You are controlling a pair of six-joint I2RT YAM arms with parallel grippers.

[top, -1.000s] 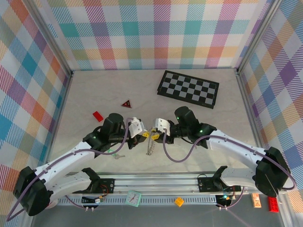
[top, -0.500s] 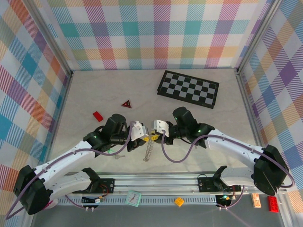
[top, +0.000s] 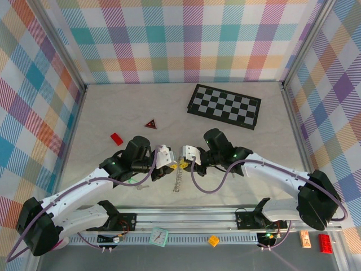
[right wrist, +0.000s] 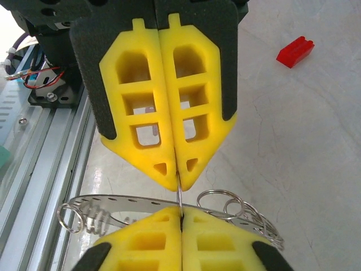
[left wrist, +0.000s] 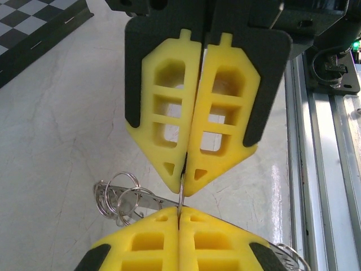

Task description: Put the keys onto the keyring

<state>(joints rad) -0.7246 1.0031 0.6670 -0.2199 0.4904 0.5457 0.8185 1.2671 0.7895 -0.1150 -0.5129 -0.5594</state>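
Top external: your left gripper (top: 172, 164) and right gripper (top: 181, 164) meet tip to tip over the counter (top: 113, 113), with the keyring (top: 178, 179) at their tips. Left wrist: both are closed tight, pinching a thin wire of the keyring (left wrist: 144, 197). Right wrist: its flat band (right wrist: 124, 200) tilts across the pinch. You are probably passing the keyring to your right gripper, so open the left slowly, without twist.

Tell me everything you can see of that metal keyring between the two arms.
The keyring is a thin, flat band of grey metal, curved and seen nearly edge-on. Small wire split rings bunch at one end; a little coil and another loop hang at the other. It appears lifted off the pale table, pinched near its middle by both arms' yellow jaws, which are shut tip to tip.
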